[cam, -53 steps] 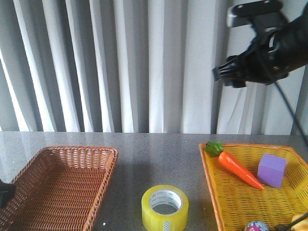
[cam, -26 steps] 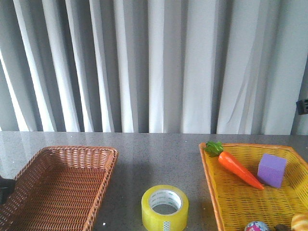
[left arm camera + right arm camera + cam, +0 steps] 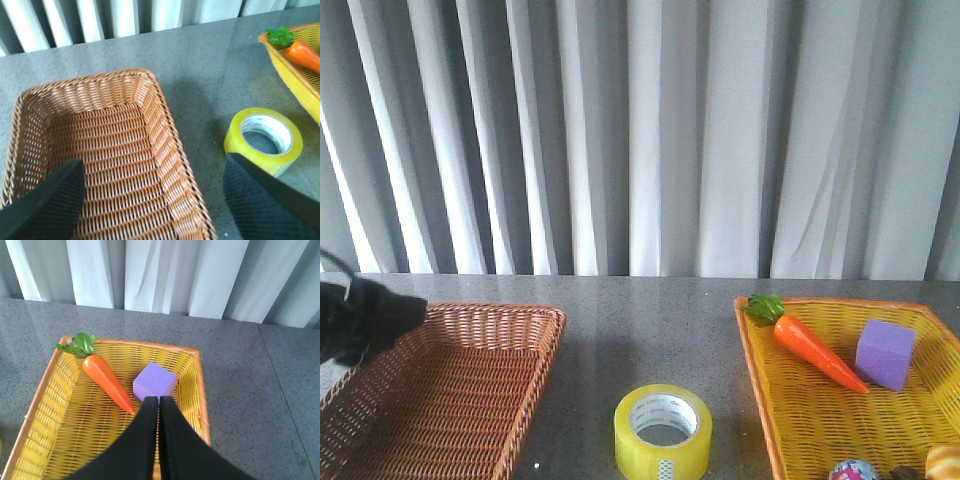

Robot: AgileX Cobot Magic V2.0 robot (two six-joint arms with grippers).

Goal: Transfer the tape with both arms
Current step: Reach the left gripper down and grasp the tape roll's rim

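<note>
Reaching for the tape point(image 3: 663, 432): left gripper point(image 3: 150, 200) hangs wide open over the brown wicker basket point(image 3: 45, 100), so shift toward the roll and straddle its wall. Right gripper point(image 3: 159, 405) is closed and empty above the yellow basket point(image 3: 199, 385).

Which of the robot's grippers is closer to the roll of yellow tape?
Probably the left. The left gripper hangs open above the brown basket, with the tape on the table just beside it. The right gripper is shut over the yellow basket, the tape outside its view.
</note>
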